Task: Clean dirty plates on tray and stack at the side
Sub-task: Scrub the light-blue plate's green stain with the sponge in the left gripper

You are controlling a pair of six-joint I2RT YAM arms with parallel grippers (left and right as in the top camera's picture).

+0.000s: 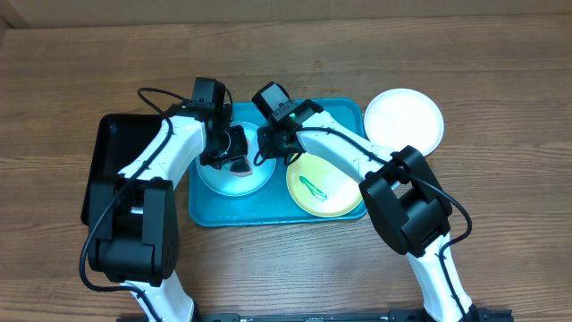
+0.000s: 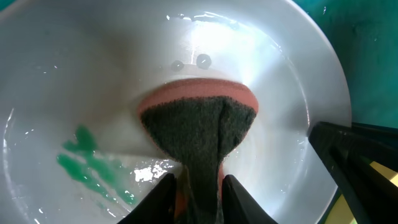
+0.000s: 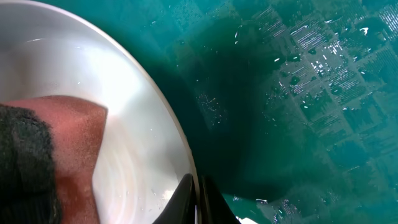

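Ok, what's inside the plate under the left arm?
A sponge, pinched by the left gripper, and a green smear on the plate. Whatever lies under the sponge is hidden.

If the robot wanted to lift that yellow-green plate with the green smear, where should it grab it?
Probably by the rim, from above. The yellow-green plate lies flat in the tray, so only its raised edge gives two fingers something to pinch, one inside, one outside. The far edge looks best: bare tray floor lies beyond it, while the near edge crowds the tray's wall.
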